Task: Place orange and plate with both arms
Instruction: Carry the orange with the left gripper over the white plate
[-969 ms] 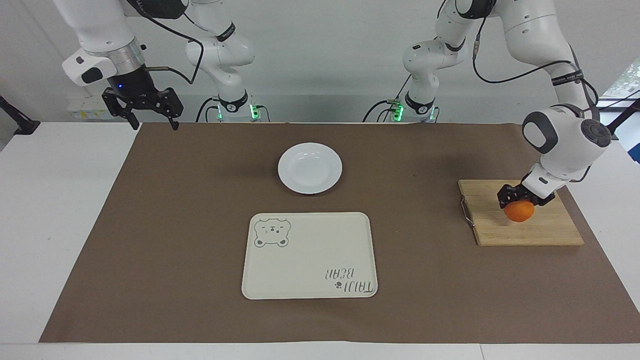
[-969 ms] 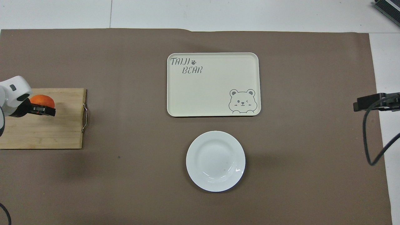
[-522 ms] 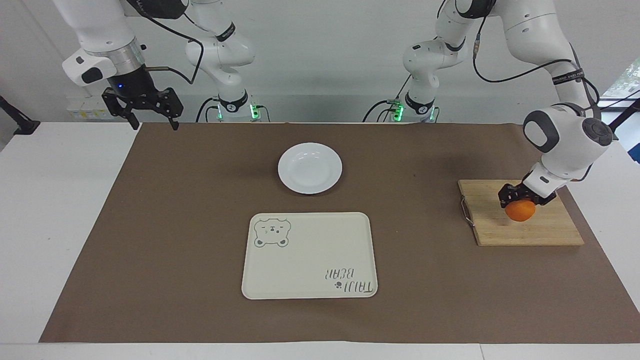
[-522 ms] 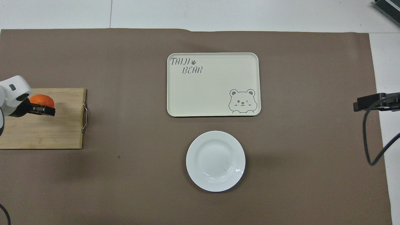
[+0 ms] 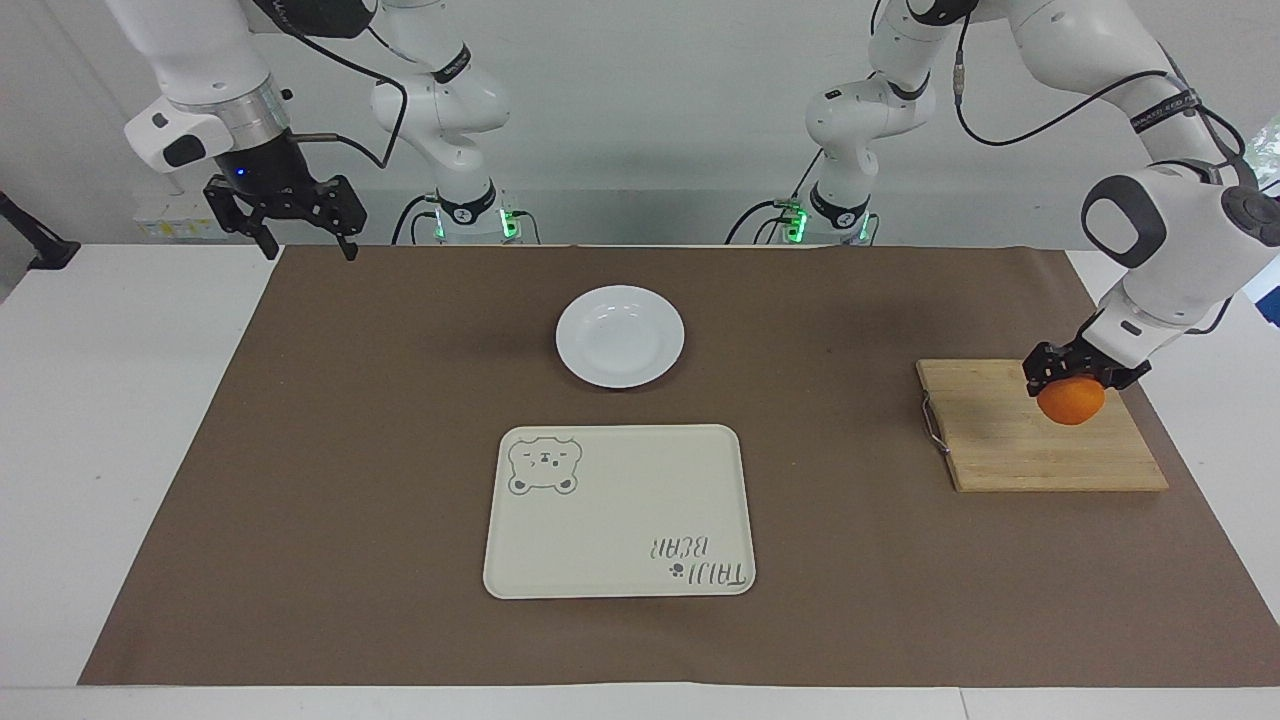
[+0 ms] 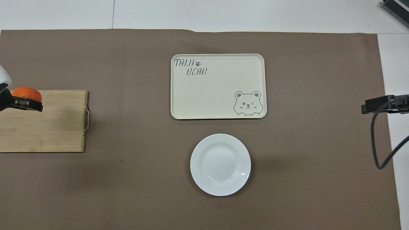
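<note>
Over the cutting board's (image 5: 1040,445) edge, left gripper (image 5: 1070,375) grips orange (image 5: 1072,402)

White table (image 5: 120,420) — brown mat (image 5: 330,450) with plate (image 5: 620,336), tray (image 5: 619,511), board (image 5: 1010,445)

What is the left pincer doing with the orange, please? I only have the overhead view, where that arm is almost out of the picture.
Observer: The left pincer is shut on the orange from above, and the orange looks lifted well clear of the cutting board.
Operator: Thank you. And how does the right pincer stand? I see only a black piece at the edge.
Observer: The right pincer hangs open and empty, up in the air over the side edge of the brown mat at the right arm's end; that arm waits.
</note>
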`<state>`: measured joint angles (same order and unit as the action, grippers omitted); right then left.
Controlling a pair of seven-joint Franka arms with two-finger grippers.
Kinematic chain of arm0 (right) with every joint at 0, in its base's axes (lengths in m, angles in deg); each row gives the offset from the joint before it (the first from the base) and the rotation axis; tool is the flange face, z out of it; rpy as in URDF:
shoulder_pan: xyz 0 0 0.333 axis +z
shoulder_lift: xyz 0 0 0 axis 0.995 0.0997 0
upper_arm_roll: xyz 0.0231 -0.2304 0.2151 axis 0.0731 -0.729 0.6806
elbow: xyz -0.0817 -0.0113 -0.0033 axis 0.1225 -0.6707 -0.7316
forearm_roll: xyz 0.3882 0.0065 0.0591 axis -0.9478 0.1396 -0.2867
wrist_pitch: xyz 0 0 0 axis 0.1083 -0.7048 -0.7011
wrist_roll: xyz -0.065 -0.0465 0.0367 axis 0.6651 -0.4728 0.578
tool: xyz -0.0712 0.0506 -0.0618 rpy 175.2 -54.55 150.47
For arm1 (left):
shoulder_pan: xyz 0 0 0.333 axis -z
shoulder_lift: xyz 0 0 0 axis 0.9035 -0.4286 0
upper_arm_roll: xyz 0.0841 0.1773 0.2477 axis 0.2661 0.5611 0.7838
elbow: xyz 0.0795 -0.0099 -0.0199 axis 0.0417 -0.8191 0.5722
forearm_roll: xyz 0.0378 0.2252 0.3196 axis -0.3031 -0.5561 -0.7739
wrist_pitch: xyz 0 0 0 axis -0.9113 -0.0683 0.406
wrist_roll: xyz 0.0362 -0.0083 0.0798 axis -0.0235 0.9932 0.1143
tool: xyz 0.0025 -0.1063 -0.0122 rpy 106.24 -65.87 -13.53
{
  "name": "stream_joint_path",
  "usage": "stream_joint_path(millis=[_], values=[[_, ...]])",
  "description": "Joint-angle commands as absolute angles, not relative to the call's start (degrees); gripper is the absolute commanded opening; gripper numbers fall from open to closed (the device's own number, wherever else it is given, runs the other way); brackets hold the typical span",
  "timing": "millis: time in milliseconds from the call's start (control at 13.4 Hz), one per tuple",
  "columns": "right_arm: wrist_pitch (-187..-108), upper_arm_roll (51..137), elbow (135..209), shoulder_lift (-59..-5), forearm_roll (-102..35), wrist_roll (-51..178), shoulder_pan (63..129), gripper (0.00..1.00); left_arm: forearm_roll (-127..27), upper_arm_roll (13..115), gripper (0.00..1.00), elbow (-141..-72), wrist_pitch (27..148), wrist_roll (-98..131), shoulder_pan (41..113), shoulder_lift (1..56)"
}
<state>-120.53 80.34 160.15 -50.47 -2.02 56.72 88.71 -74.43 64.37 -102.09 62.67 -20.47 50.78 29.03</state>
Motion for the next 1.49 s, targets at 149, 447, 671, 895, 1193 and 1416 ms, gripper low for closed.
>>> stream_joint_path(millis=[149, 447, 671, 895, 1193, 1416], values=[[-119.83, 80.43, 159.76, -50.36, -1.52, 55.55, 88.76, 1.00, -74.80, 63.79, 0.00, -102.03, 56.11, -14.12, 54.15, 34.95], [-119.83, 80.43, 159.76, -50.36, -1.52, 55.55, 88.76, 1.00, -74.80, 63.70, 0.00, -102.47, 53.82, -5.25, 61.35, 36.10], [-119.83, 80.43, 159.76, -50.36, -1.52, 55.55, 88.76, 1.00, -74.80, 63.70, 0.00, -102.56, 53.73, 3.71, 67.59, 36.28], [-119.83, 80.43, 159.76, -50.36, -1.52, 55.55, 88.76, 1.00, -74.80, 63.70, 0.00, -102.56, 53.64, 12.24, 73.48, 36.46], [-119.83, 80.43, 159.76, -50.36, -1.52, 55.55, 88.76, 1.00, -74.80, 63.53, 0.00, -102.99, 54.87, 25.24, 83.23, 37.33], [-119.83, 80.43, 159.76, -50.36, -1.52, 55.55, 88.76, 1.00, -74.63, 63.35, 0.00, -103.26, 55.84, 31.77, 88.86, 37.95]])
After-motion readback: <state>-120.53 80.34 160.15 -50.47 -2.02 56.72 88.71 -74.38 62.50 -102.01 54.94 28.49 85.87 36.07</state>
